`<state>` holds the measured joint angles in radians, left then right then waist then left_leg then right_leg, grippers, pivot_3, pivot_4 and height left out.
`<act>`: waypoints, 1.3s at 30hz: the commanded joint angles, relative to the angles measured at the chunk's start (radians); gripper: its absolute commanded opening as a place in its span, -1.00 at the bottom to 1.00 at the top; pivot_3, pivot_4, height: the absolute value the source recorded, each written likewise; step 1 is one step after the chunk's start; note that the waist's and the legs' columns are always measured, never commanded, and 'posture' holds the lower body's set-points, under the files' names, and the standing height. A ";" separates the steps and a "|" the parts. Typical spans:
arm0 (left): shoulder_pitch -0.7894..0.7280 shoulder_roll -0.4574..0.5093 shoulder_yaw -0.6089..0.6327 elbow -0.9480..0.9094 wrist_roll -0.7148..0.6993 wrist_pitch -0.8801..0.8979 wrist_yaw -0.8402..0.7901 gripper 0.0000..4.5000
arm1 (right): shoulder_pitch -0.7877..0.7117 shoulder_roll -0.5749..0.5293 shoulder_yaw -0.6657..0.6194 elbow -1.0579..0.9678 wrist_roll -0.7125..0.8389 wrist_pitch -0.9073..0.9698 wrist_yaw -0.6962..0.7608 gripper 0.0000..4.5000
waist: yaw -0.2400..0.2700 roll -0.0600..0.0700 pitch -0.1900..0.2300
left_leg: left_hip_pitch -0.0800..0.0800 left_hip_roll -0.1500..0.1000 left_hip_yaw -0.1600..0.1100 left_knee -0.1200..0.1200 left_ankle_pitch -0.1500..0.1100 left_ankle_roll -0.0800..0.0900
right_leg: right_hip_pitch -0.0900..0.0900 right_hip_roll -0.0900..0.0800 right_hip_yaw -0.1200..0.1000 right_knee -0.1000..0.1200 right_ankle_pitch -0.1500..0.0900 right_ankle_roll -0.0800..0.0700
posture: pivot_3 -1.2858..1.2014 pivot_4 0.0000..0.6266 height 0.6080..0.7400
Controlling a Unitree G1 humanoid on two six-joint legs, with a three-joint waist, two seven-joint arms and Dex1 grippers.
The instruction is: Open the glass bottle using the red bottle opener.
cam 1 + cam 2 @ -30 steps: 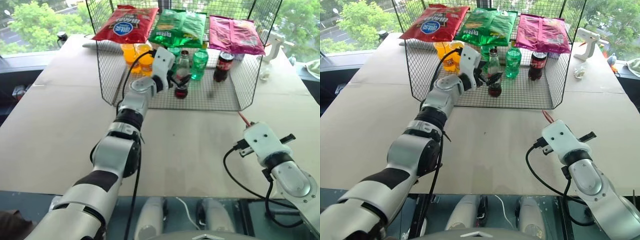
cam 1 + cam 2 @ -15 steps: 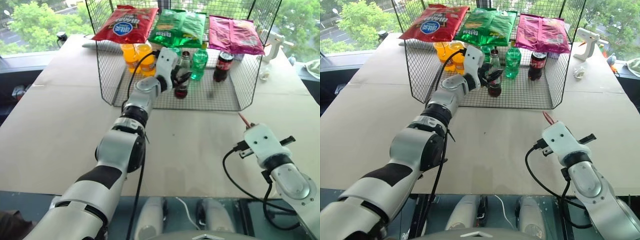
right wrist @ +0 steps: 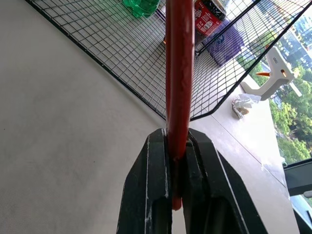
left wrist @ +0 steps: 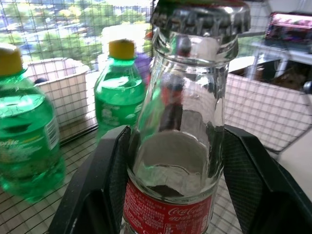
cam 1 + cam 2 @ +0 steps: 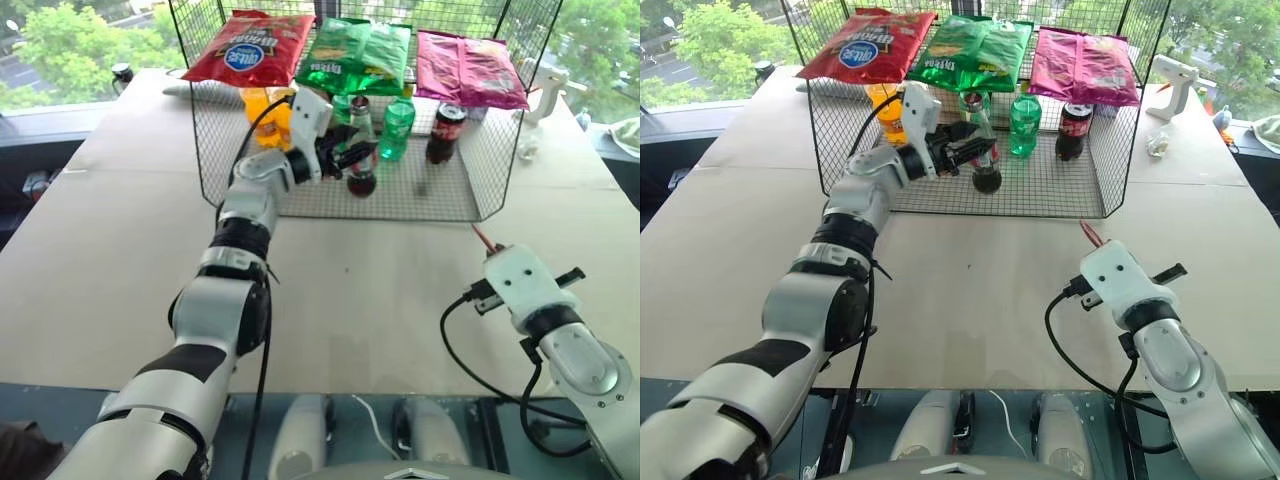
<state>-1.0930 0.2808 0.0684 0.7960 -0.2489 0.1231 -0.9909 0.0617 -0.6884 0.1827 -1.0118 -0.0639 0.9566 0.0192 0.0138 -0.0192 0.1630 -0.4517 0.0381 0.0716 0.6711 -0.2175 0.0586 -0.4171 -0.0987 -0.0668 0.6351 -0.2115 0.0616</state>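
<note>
A: What does the counter [image 5: 120, 250] carry, biggest thing first?

B: A black wire basket [image 5: 455, 190] standing at the far edge, near the middle. Three snack bags lie across its top: red [image 5: 250, 48], green [image 5: 360, 55] and pink [image 5: 470, 68].

A: And inside it?

B: Orange drinks [image 5: 268, 108] at its left end, green plastic bottles [image 5: 398, 128], a dark cola bottle [image 5: 445, 132] with a black cap, and the glass bottle [image 5: 360, 150].

A: Where is the glass bottle?

B: Near the basket's open front side, between the jaws of the left gripper [image 4: 173, 170]. They stand partly open, one finger [image 4: 105, 185] on each side of its lower neck, closed against the glass; its crown cap is on.

A: The right gripper [image 3: 178, 170]?

B: Over the counter's near right part, jaws clamped on the red bottle opener [image 3: 179, 68], which points toward the basket.
</note>
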 commanded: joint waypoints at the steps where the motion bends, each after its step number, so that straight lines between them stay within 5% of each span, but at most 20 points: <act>1: 0.107 0.063 -0.045 -0.387 -0.152 0.246 -0.177 -0.03 | -0.003 0.005 -0.033 -0.035 -0.033 -0.006 0.033 -1.00 | -0.003 0.000 0.000 | 0.000 0.000 0.000 0.000 0.001 -0.002 | 0.000 0.000 0.001 0.000 0.000 0.000 | 0.03 -0.52 1.00; 7: 0.316 0.136 -0.081 -0.692 -0.194 0.380 -0.167 -0.03 | 0.011 0.021 -0.053 -0.035 -0.064 -0.018 0.077 -1.00 | 0.000 0.001 0.000 | 0.002 0.000 0.000 0.001 0.002 -0.003 | 0.000 0.000 0.001 0.003 -0.001 0.001 | 0.03 -0.52 1.00; 17: 0.499 0.141 -0.091 -0.777 -0.175 0.267 -0.131 -0.03 | 0.014 0.079 -0.027 -0.035 -0.117 -0.032 0.126 -1.00 | 0.001 0.001 -0.001 | 0.003 0.001 0.000 0.004 0.000 0.001 | 0.001 0.000 0.001 0.006 -0.004 0.000 | 0.03 -0.52 1.00; 22: 0.516 0.147 -0.105 -0.775 -0.162 0.213 -0.134 0.89 | 0.000 0.088 -0.029 -0.035 -0.136 -0.026 0.158 -1.00 | 0.000 0.001 -0.001 | 0.003 0.001 0.000 0.005 -0.001 0.001 | 0.001 0.000 0.002 0.006 -0.004 -0.001 | 0.03 -0.52 1.00; 35: 0.470 0.161 -0.108 -0.758 -0.193 0.191 -0.183 0.89 | -0.003 0.122 -0.023 -0.035 -0.202 -0.026 0.210 -1.00 | 0.000 0.001 -0.001 | 0.003 0.001 0.000 0.005 -0.001 0.001 | 0.001 0.000 0.002 0.007 -0.004 -0.001 | 0.03 -0.52 1.00; 39: 0.468 0.164 -0.118 -0.747 -0.187 0.177 -0.201 0.35 | -0.023 0.122 -0.016 -0.035 -0.220 -0.025 0.228 -1.00 | 0.000 0.001 -0.001 | 0.003 0.001 0.000 0.005 -0.001 0.001 | 0.001 0.000 0.002 0.007 -0.004 -0.001 | 0.03 -0.52 1.00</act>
<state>-0.6104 0.4423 -0.0463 0.0571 -0.4246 0.3186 -1.1799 0.0547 -0.5685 0.1725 -1.0114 -0.2608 0.9371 0.2397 0.0134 -0.0177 0.1623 -0.4482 0.0388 0.0717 0.6757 -0.2181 0.0593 -0.4163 -0.0985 -0.0651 0.6416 -0.2159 0.0607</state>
